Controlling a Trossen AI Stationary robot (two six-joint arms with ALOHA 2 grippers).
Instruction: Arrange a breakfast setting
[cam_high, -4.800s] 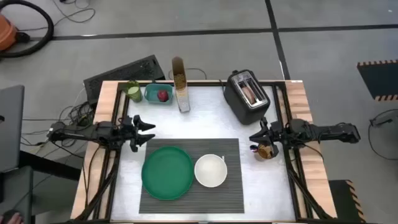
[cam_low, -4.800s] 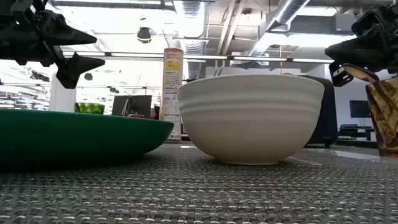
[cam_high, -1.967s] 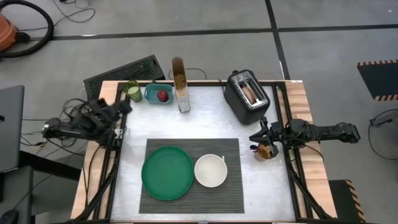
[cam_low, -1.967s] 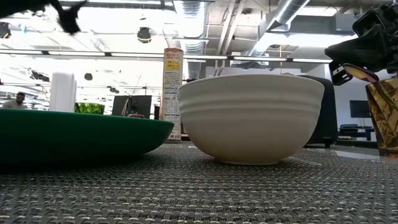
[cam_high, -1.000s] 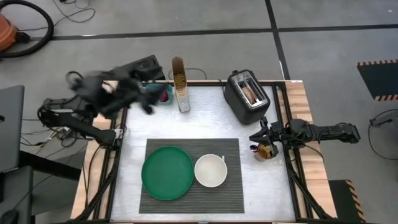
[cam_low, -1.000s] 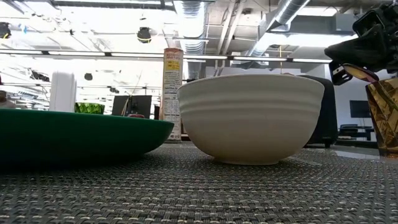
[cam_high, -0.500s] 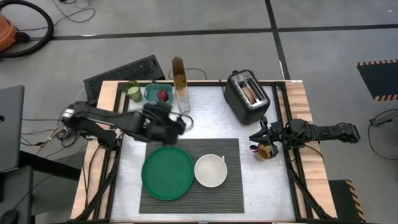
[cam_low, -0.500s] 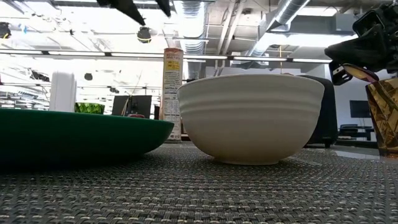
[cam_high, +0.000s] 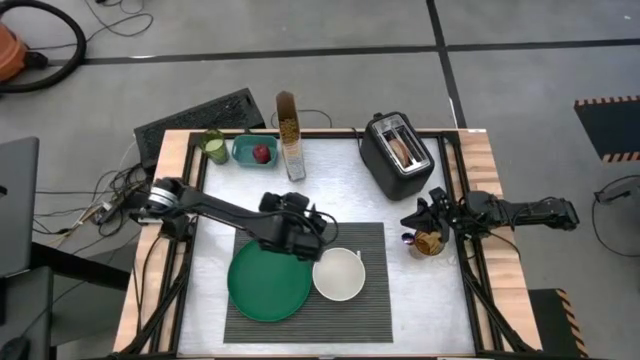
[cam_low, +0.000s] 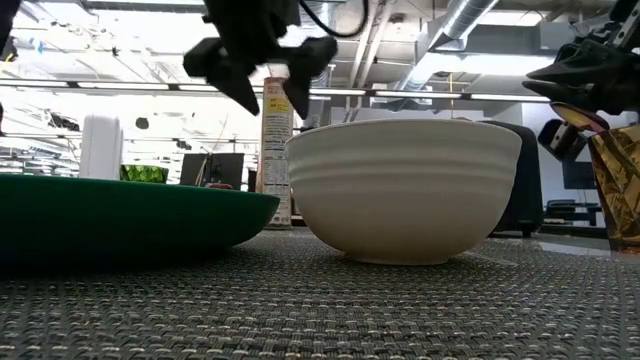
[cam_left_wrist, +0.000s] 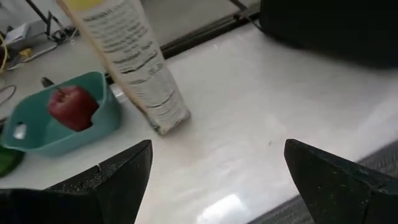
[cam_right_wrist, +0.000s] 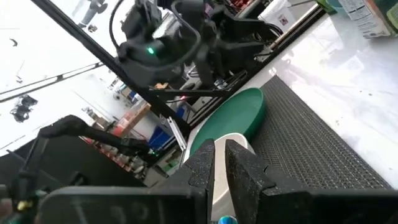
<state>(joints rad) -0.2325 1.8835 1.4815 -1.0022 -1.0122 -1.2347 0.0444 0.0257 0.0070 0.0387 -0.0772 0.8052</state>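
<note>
The dark grey ribbed placemat (cam_high: 370, 300) lies at the table's near middle. On it sit the green plate (cam_high: 265, 280) and the white bowl (cam_high: 338, 275). My left gripper (cam_high: 318, 228) hangs open and empty above the placemat's far edge, between plate and bowl; it also shows in the low view (cam_low: 265, 95). The red apple (cam_high: 262, 153) lies in the teal container (cam_high: 243, 150) at the far left. My right gripper (cam_high: 412, 222) is at the right, above an amber cup (cam_high: 432, 243), nearly shut and empty beside the blue-and-pink spoon (cam_high: 408, 239) that stands in the cup. My right gripper comes level from the table's right side. Its two fingers (cam_right_wrist: 202, 168) stand almost together, and the spoon's blue end (cam_right_wrist: 227, 219) shows between them at their base. The gripper does not hold the spoon. The spoon's other end is down in the cup.
A black toaster (cam_high: 395, 150) stands at the far right with a pale brown piece in its slot. A tall carton (cam_high: 290, 140) stands at the far middle and a green cup (cam_high: 213, 148) left of the teal container. Bare table lies between the placemat and the carton.
My left gripper has swung from the far left corner by the teal container toward the table's middle and near edge. It has come down over the placemat's far edge and stays open. My right gripper has tipped a little above the cup.
</note>
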